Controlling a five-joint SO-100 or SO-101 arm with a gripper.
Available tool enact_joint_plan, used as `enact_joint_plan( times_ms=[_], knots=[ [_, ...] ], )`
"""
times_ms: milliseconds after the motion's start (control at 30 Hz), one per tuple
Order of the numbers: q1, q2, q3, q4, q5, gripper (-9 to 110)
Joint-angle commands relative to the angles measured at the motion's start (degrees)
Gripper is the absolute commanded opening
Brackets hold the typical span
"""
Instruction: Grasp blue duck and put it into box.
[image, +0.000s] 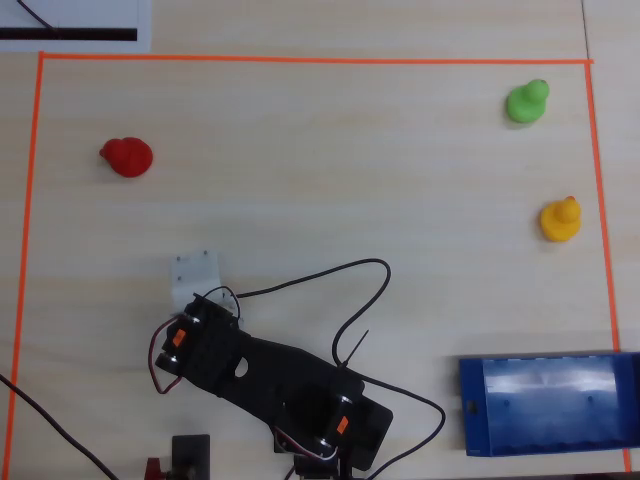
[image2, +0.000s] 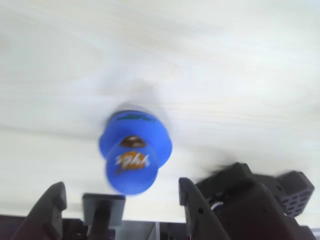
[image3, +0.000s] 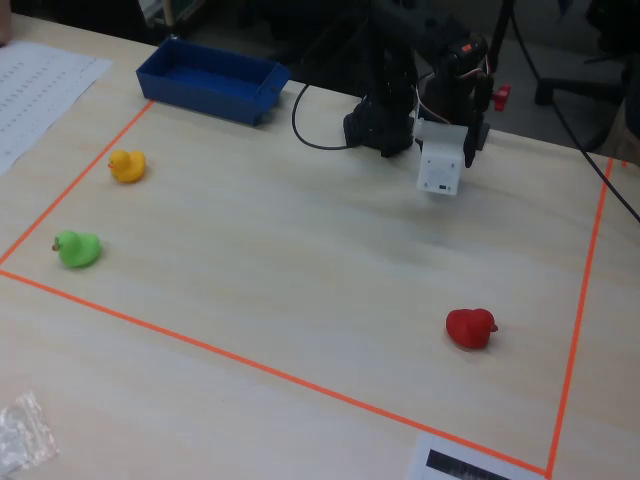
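The blue duck (image2: 135, 152) shows only in the wrist view. It is blurred, and an orange-lettered label on it faces the camera. It sits between and just beyond the two dark fingertips of my gripper (image2: 121, 184), touching neither. The jaws stand wide apart, so the gripper is open. In the overhead view the duck and jaws are hidden under the arm and its white camera mount (image: 195, 278). In the fixed view the same mount (image3: 441, 165) hides them. The dark-blue box (image: 470, 410) stands at the lower right of the overhead view and the far left of the fixed view (image3: 200, 95).
A red duck (image: 127, 157) (image3: 470, 328), a green duck (image: 526, 102) (image3: 77, 249) and a yellow duck (image: 559, 220) (image3: 127, 166) sit inside the orange tape border (image: 300, 59). Black cables (image: 340, 275) loop beside the arm base. A printed sheet (image3: 40, 85) lies at the far left.
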Motion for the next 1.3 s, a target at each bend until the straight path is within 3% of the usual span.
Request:
enact_joint_plan(
  times_ms=[0,700,800,867,900,1133,1267],
  knots=[
    [-1.8,0.3,3.0,-2.5,2.0,30],
    [-2.8,-4.4,10.4,-11.8,4.9,30],
    [-2.0,-5.2,11.2,-12.9,3.4,21],
    [-1.0,-4.9,12.0,-13.9,3.2,4],
    [-0.2,-4.5,12.3,-14.4,3.2,0],
    [6.0,0.6,12.0,-10.0,-0.9,0],
    [19.9,9.1,1.6,-4.2,-9.1,0]
  ],
)
